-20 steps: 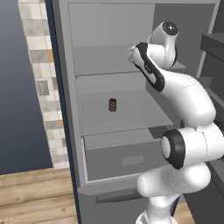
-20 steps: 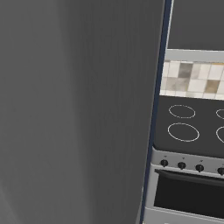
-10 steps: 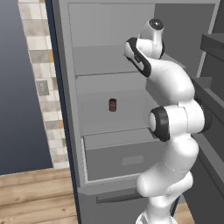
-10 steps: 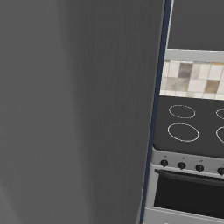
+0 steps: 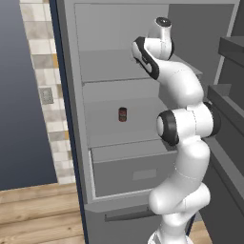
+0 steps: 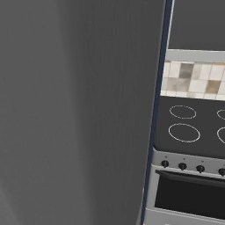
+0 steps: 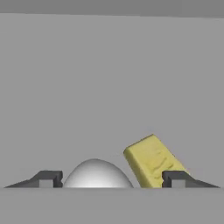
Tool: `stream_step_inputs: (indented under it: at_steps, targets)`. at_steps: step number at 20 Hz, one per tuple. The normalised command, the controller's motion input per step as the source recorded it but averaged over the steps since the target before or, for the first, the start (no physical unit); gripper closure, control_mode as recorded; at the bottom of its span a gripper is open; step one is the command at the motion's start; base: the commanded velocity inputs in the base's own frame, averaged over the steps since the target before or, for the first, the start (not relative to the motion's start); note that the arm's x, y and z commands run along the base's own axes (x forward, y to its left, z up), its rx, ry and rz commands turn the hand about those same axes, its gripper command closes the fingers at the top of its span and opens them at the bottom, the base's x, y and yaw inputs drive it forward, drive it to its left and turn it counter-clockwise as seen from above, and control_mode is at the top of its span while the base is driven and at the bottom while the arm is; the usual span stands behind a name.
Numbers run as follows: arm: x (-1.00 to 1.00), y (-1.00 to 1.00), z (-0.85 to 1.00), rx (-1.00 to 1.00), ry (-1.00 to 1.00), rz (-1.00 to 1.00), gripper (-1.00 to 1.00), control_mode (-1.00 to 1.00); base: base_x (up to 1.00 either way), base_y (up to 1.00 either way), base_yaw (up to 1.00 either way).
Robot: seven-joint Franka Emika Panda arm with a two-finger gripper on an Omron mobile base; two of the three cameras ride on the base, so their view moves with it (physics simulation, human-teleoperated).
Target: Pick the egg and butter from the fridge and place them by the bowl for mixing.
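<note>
The fridge (image 5: pixel 109 28) stands open, and my arm reaches onto its upper shelf. In the hand view the white egg (image 7: pixel 97 174) lies on the light grey shelf floor, directly between my two dark fingertips (image 7: pixel 48 178). The yellow butter (image 7: pixel 151 158) lies tilted just right of the egg, with its near end by my right fingertip. My gripper (image 7: pixel 111 180) is open and wide, touching neither as far as I can see. In the left base view the hand (image 5: pixel 142 51) sits at the shelf's right side. The bowl is out of view.
A small dark red can (image 5: pixel 122 114) stands on the middle shelf, above a closed drawer (image 5: pixel 133 167). Door shelves (image 5: pixel 233 71) jut in at the right. In the right base view a grey fridge panel (image 6: pixel 74 110) stands beside a stove (image 6: pixel 189 132).
The arm has straightened upward, its elbow rising. The hand has shifted slightly left and deeper onto the upper shelf. The can and the base have not moved.
</note>
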Motion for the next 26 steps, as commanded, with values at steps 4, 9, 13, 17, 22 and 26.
stream_step_inputs:
  at_steps: [4, 9, 13, 17, 22, 26]
  targets:
    - [0.0, 0.0, 0.0, 0.0, 0.0, 0.0, 1.0, -1.0, 0.0, 0.0, 0.0]
    - [-0.02, 0.0, 0.07, 0.0, -0.15, 0.0, 1.0, -1.0, 0.0, 0.0, 0.0]
    - [-0.01, 0.0, 0.04, 0.0, -0.07, 0.0, 1.0, -1.0, 0.0, 0.0, 0.0]
    - [-0.31, 0.0, 0.07, 0.0, -0.22, 0.0, 1.0, -1.0, 0.0, 0.0, 0.0]
    - [-0.92, 0.04, 0.07, -0.03, -0.59, 0.0, 1.0, -1.0, 0.0, 0.0, 0.0]
    - [-1.0, 0.01, -0.84, 0.0, -0.74, 0.0, 1.0, -1.0, 0.0, 0.0, 0.0]
